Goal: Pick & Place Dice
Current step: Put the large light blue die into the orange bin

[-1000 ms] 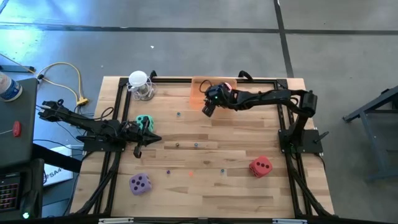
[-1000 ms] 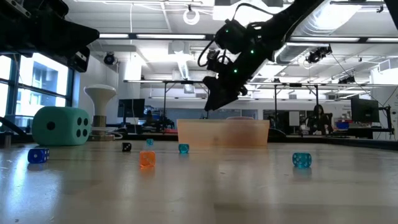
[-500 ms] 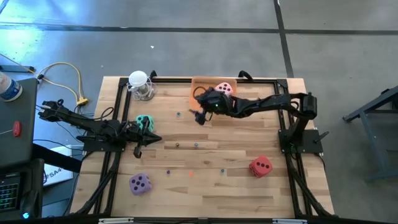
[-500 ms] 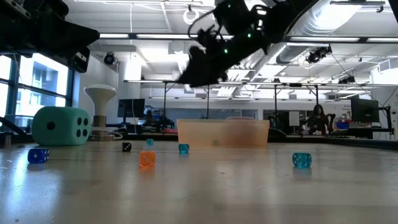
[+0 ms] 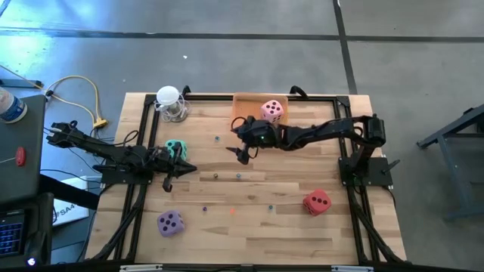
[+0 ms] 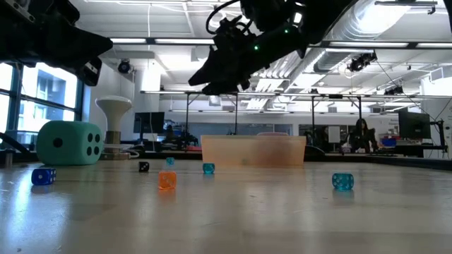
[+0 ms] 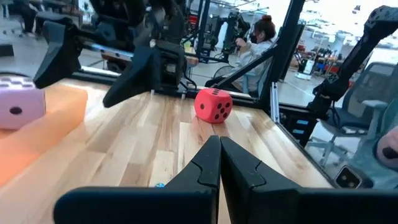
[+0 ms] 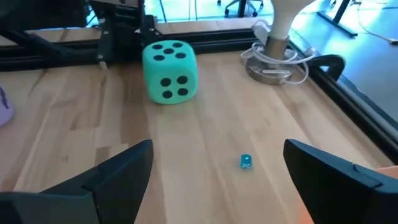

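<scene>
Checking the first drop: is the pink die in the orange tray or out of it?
In. The high view shows the pink die lying inside the orange tray, clear of the open right gripper.

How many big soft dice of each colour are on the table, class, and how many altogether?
Pink die: 1
Teal die: 1
Purple die: 1
Red die: 1
Total: 4

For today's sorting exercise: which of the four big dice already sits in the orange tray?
The pink die; it lies in the orange tray, while the teal, purple and red ones rest on bare wood.
</scene>
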Tool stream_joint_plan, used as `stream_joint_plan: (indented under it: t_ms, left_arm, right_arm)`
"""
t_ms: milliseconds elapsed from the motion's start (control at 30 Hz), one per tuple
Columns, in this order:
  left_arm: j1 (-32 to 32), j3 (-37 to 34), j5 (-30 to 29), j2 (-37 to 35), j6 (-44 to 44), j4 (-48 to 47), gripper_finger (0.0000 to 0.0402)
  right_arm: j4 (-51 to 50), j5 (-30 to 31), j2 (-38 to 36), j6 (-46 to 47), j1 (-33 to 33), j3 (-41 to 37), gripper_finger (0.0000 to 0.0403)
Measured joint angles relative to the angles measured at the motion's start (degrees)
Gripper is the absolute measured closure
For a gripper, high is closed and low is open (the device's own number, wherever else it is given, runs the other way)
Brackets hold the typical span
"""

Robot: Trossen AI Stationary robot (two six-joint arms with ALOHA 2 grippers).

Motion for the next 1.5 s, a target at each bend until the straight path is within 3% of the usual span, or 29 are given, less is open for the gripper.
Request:
stream_joint_plan:
  t_ms: [133,267,433,633,800,1500]
  left_arm:
    - [-0.09,-0.01,-0.62,0.44,0.08,-0.05,0.0395]
    - [-0.11,0.0,-3.82,2.27,4.59,-0.01,0.0361]
    - [-2.16,0.01,-11.32,6.32,8.13,0.43,0.0276]
    - [-5.29,0.01,-17.71,10.38,6.15,5.46,0.0158]
    - [-6.75,0.01,-20.69,11.17,5.63,6.96,0.0094]
    - [-8.48,0.03,-21.48,11.17,5.72,10.31,0.0067]
  right_arm:
    - [-1.03,-0.02,0.04,-0.01,0.86,0.0,0.005]
    - [-1.66,-0.04,0.04,-0.01,1.58,0.0,0.005]
    - [-2.25,-0.04,0.04,-0.01,2.29,0.0,0.005]
    - [-2.25,-0.13,0.04,-0.01,2.42,0.0,0.005]
    - [-2.23,-0.11,0.04,-0.01,2.42,0.0,0.005]
    - [-2.6,-0.05,0.06,-0.01,2.64,0.0,0.005]
